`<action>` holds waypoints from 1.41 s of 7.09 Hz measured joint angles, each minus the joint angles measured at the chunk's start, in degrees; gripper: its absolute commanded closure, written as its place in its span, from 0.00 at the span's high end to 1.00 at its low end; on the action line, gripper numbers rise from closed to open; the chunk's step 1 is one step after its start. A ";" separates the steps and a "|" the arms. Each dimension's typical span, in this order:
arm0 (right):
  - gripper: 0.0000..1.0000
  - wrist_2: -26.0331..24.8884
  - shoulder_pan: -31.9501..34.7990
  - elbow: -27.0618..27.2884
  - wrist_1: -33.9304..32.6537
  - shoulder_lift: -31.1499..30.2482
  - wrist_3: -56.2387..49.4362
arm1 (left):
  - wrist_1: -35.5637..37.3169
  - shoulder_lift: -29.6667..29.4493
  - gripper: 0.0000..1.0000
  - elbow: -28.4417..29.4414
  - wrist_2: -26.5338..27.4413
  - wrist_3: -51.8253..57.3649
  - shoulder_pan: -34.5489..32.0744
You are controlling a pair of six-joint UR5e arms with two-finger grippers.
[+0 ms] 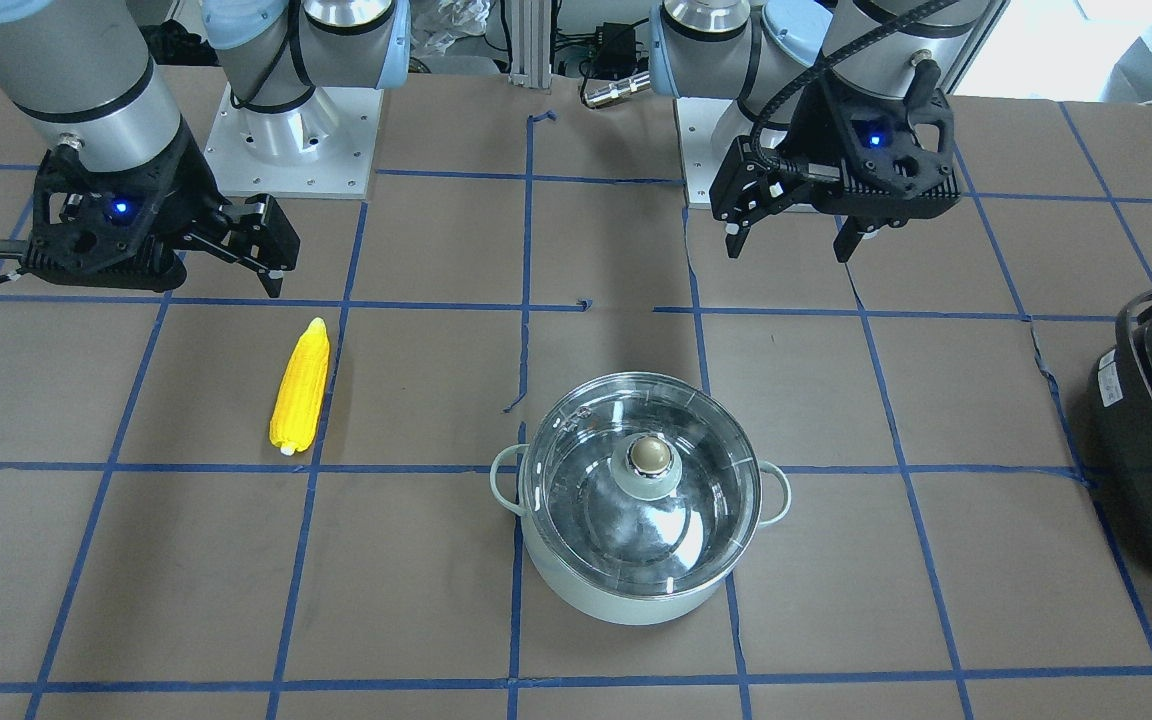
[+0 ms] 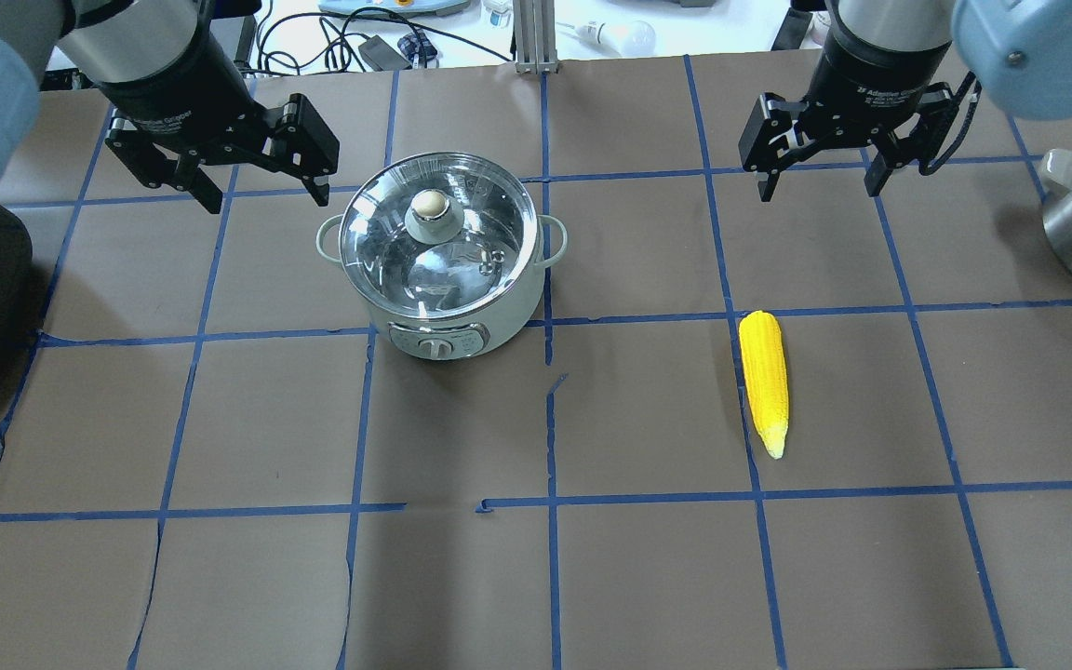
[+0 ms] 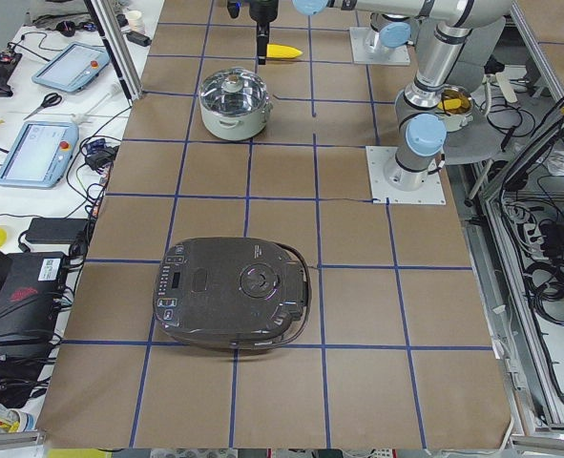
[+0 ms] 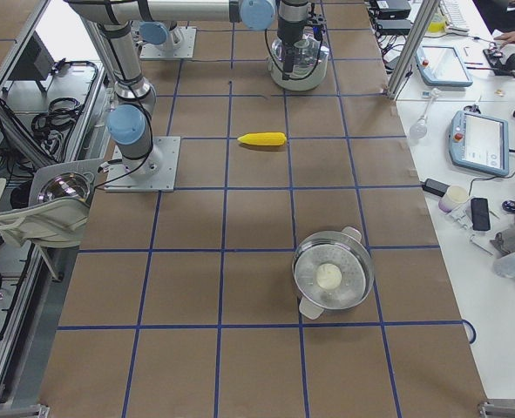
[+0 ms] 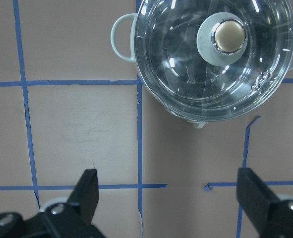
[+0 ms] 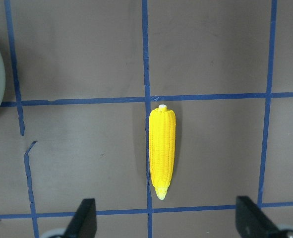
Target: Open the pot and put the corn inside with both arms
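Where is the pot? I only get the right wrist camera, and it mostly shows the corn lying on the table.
Observer: The pot stands on the table over on the left arm's side, well apart from the corn.
Child: Is it open?
Observer: No, the glass lid is on it.
Child: Is anything grabbing it?
Observer: No. The left end effector is open and empty, above the table, and it is not touching the pot.
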 measured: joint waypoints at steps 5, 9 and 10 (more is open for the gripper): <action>1.00 0.06 0.06 0.00 0.01 -0.07 2.63 | 0.00 0.09 1.00 0.02 -0.01 0.24 0.04; 1.00 0.13 -0.23 0.07 0.16 0.00 2.99 | 0.00 0.09 1.00 0.00 -0.01 0.27 0.11; 1.00 0.09 -0.31 0.07 0.17 0.00 2.92 | 0.00 0.09 1.00 0.00 -0.01 0.27 0.14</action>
